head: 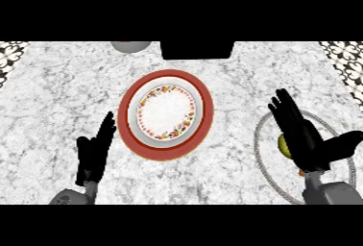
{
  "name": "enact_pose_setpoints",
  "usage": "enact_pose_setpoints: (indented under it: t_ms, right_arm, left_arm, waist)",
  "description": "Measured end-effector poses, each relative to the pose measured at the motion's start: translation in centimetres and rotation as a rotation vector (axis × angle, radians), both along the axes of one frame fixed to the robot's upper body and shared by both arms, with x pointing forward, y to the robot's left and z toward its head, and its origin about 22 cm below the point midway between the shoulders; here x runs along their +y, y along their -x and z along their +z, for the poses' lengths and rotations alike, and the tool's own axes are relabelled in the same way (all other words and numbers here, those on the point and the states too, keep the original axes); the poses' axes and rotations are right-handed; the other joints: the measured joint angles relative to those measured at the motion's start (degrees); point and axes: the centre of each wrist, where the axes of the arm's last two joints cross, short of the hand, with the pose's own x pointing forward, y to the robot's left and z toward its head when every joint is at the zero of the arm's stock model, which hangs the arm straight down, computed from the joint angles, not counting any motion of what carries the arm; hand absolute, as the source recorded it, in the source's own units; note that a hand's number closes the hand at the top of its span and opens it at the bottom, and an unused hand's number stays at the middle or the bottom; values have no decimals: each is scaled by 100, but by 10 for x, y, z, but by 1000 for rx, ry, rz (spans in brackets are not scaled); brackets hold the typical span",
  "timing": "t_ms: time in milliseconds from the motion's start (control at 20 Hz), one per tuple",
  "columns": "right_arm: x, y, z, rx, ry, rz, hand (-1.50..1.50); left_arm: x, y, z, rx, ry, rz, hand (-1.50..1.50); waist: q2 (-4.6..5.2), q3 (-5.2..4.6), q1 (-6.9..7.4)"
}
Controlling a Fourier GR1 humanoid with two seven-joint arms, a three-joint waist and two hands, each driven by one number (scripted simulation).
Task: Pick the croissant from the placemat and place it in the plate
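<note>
My right hand (306, 139) sits at about four o'clock in the head view, fingers straight and pointing up toward twelve, thumb spread out toward three. It is open and holds nothing. It hangs over the placemat (268, 166), a pale round mat with a braided grey edge that blends into the counter, and it covers most of the mat's middle. Just at the hand's nine o'clock side, a small yellowish bit of a pear (283, 145) peeks out from under the palm; the rest of it is hidden, so I cannot tell whether the hand touches it. The croissant is on the placemat, not in the plate.

My left hand (94, 153) rests at about eight o'clock, fingers straight and up, open, with nothing in it.

Between the two hands, near the centre, lies the plate (166, 112): white with a ring of small flowers, sitting on a wider red disc (164, 151). Nothing lies in it.

All of this stands on a grey-white marble counter (64, 91). At twelve o'clock a black box-like shape (197, 50) meets the top edge, and at eleven a grey rounded object (130, 46) is cut off by the edge.
</note>
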Motion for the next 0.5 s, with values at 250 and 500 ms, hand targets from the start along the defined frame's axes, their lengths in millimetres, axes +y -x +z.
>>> enact_pose_setpoints:
  t_ms: [250,500]
  right_arm:
    - [-81,1,17,-87,60,40,150]
    - [-154,8,43,-198,367,-88,-150]
  left_arm:
    - [23,-16,27,-66,-45,-10,0]
    - [41,-25,41,-94,-62,-6,0]
  waist:
    - [79,66,143]
    - [104,60,113]
